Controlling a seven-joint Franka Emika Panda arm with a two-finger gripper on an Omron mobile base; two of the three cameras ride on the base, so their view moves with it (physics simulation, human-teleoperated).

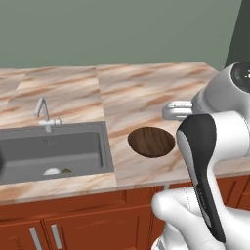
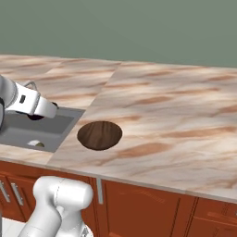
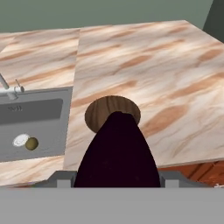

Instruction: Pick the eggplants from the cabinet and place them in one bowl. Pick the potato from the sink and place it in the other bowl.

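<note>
Eggplant (image 3: 117, 153) is sitting clamped in the gripper (image 3: 117, 181), hanging short of the brown wooden bowl (image 3: 101, 111); potato (image 3: 31, 143) is lying in the sink (image 3: 39, 111).

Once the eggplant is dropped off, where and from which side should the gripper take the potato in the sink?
Grip the potato across its rounded middle, coming straight down from above. It is a small lump low on the sink floor, right beside a white round object, so closing the fingers on the two sides away from that neighbour looks safest. The basin walls probably rule out a sideways approach.
</note>
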